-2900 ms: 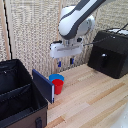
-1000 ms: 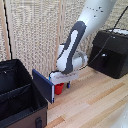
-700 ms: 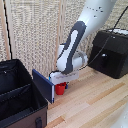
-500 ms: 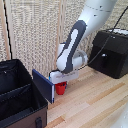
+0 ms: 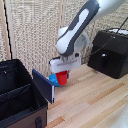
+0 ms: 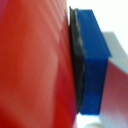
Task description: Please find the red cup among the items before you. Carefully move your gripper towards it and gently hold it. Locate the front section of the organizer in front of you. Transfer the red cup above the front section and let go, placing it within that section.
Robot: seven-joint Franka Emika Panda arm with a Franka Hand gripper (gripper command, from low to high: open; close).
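The red cup [image 5: 62, 78] is held by its wall between the fingers of my gripper [image 5: 62, 73], beside the organizer's dark blue-lined flap [image 5: 43, 85]. It seems to hang just above the wooden table. In the wrist view the red cup [image 6: 35, 60] fills most of the picture and a blue fingertip pad [image 6: 93, 60] presses flat against its wall. The other finger is hidden. The black organizer [image 5: 10, 75] stands at the exterior view's left. Its front section [image 5: 21, 103] lies behind the outer wall with the small strap [image 5: 38, 121], and what shows of it holds nothing.
A light-blue dish [image 5: 53, 80] lies right by the cup, partly behind the flap. A black boxy appliance [image 5: 111, 52] stands at the exterior view's right with a cable above it. A slatted wall runs along the back.
The arm came down from above onto the red cup and closed on its wall. In the last half second the cup has risen slightly with the gripper.
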